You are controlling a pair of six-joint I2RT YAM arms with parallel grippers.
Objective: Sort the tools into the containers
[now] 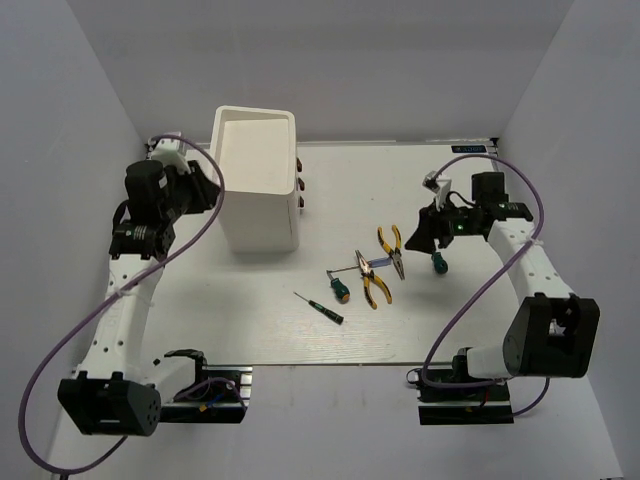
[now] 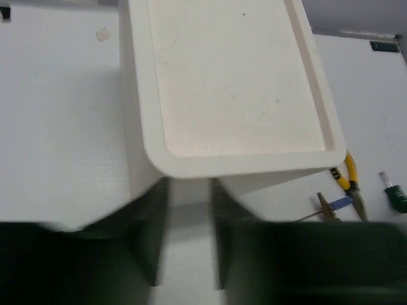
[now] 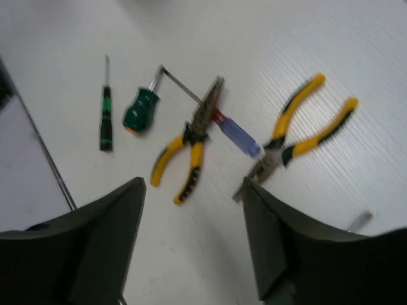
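Right wrist: right claw (image 3: 191, 185) spread near yellow pliers (image 3: 184, 152); left wrist: left claw (image 2: 189, 190) spread at white box (image 2: 254, 166) corner.

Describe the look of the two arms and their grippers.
The left arm and right arm are white tubular links joined by boxy black motor housings. A purple cable loops along the left one, and a second purple cable along the right. The left gripper and right gripper have broad, flat, dark fingers.
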